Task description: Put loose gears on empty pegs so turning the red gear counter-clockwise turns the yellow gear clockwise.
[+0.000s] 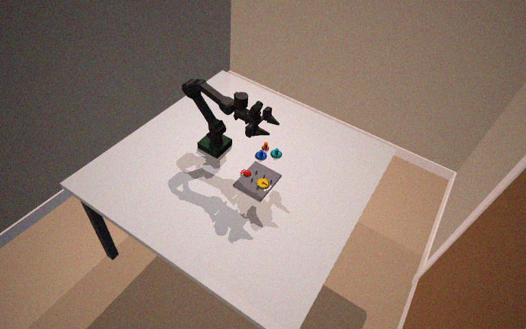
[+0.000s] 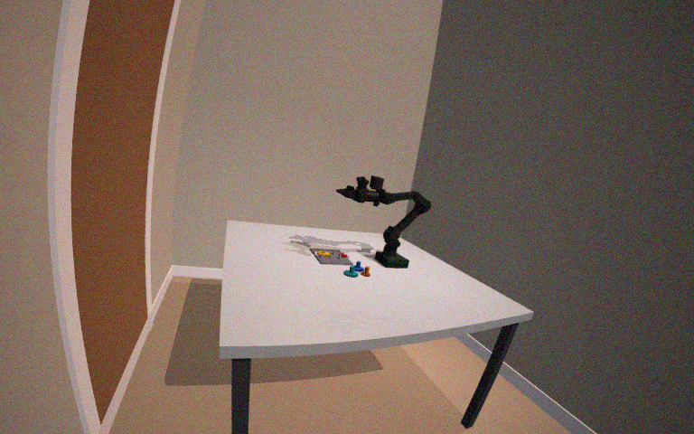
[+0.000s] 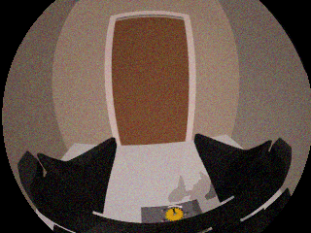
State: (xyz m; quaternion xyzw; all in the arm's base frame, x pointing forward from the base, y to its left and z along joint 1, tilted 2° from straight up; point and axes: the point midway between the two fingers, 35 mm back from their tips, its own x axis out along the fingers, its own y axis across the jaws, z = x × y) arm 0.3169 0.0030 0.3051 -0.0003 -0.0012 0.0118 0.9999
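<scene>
Black gripper (image 1: 273, 128) (image 2: 337, 192) (image 3: 155, 140) spread wide, nothing between fingers. Arm bent at the elbow, gripper raised high and pointing outward, roughly level, well apart from everything below. Under it on the table: orange gear (image 1: 265, 146) (image 2: 366, 272), blue gear (image 1: 260, 155) (image 2: 358, 267), teal gear (image 1: 276, 153) (image 2: 351, 272), all loose beside the grey board (image 1: 249, 186) (image 2: 334, 260) (image 3: 150, 215). Red gear (image 1: 246, 173) (image 2: 343, 255) and yellow gear (image 1: 261, 183) (image 2: 323, 253) (image 3: 171, 214) sit on pegs, other pegs bare. No loose gear placed; whole linking chain left, judged barely started.
</scene>
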